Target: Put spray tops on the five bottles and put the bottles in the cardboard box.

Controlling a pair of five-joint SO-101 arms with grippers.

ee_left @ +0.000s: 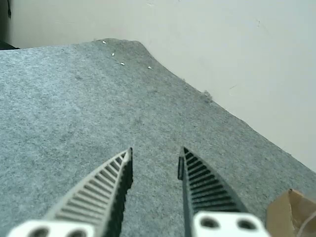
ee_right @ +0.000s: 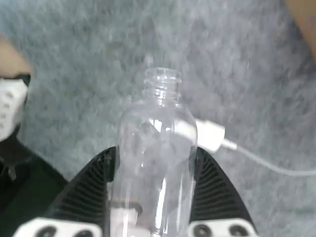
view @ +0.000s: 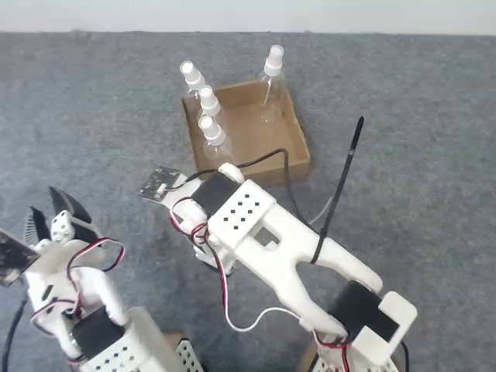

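I am watching the right jaws clamping a clear bottle [ee_right: 158, 123] by its body, one pad on each side, closed only as far as the bottle lets them. The bottle is showing a bare threaded neck with nothing on it. Just beyond it a white spray top [ee_right: 210, 136] is lying on the grey surface [ee_right: 74, 59], its thin tube trailing off to one side.

In the high view, the right arm [view: 271, 232] is stretching across the middle of the surface toward the cardboard box [view: 298, 151]. Four topped bottles are standing upright in that box. A near bottle [view: 213, 139], a middle bottle [view: 209, 105] and a far bottle [view: 192, 77] are lining up along one side wall. A corner bottle [view: 271, 77] is standing at the far opposite corner.

The left arm [view: 77, 287] is sitting low at the near left, well apart from the box. The left jaws are sitting part open with nothing between them, pointing over bare surface.
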